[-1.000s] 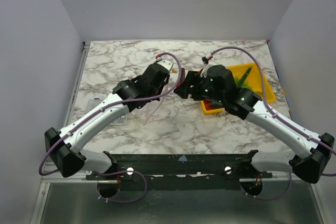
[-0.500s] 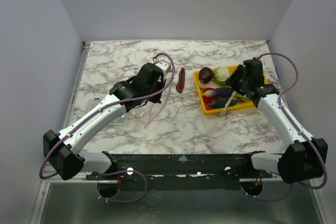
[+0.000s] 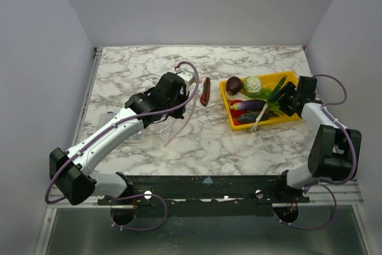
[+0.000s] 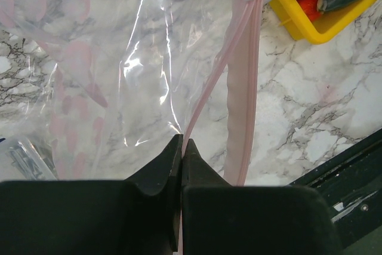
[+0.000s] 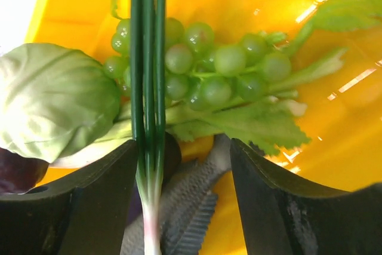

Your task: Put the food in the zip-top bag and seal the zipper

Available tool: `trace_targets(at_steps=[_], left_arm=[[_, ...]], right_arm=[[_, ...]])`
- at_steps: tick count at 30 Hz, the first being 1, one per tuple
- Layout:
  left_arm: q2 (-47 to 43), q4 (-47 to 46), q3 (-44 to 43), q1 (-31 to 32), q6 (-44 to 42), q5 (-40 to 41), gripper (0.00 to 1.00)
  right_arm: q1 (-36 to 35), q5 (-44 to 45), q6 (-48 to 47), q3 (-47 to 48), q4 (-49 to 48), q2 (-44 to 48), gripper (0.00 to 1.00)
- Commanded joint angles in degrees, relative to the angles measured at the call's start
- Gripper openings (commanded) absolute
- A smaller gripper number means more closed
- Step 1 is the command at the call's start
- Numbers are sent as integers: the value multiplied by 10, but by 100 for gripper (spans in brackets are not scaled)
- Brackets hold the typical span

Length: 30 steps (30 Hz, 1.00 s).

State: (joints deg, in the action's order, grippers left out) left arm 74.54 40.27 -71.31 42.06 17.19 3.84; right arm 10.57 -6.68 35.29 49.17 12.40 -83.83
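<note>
**A:** Left gripper (image 4: 181, 147)?
**B:** Clamped tight on the zip-top bag (image 4: 107, 76) at its mouth. The zipper (image 4: 242, 117) runs lengthwise straight ahead of the fingers.
**A:** Right gripper (image 5: 182, 156)?
**B:** Jaws apart, gripping nothing. A green onion (image 5: 148, 58) lies lengthwise between them, with grapes (image 5: 215, 58) just ahead in the yellow tray (image 5: 77, 4).

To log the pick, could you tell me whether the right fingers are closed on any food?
No, in the right wrist view the right fingers stand wide apart above the food in the tray.
</note>
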Motion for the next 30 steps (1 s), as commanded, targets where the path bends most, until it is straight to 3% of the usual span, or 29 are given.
trace_targets(at_steps=[1,10,15,17,18,22,27,30], left_arm=[[-5,-12,7,-2,-5,-5,0],[5,-5,3,-2,-8,-8,0],[-2,-6,5,-2,-7,-9,0],[-7,-7,6,-2,-7,-10,0],[-13,-9,7,-2,-6,-11,0],[-19,-9,7,-2,-5,-11,0],[-25,-12,9,-8,-1,-20,0],[-26,-16,9,-19,8,-60,0]], right_arm=[[6,-79,-17,5,-84,-31,68],[5,-95,25,3,-115,-54,64],[6,-113,31,-9,-148,-72,52],[6,-112,32,-18,-154,-61,43],[5,-100,32,-39,-160,-20,32],[6,-79,22,-41,-113,44,10],[4,16,-41,-51,-66,179,5],[5,-21,-89,-45,-89,234,2]])
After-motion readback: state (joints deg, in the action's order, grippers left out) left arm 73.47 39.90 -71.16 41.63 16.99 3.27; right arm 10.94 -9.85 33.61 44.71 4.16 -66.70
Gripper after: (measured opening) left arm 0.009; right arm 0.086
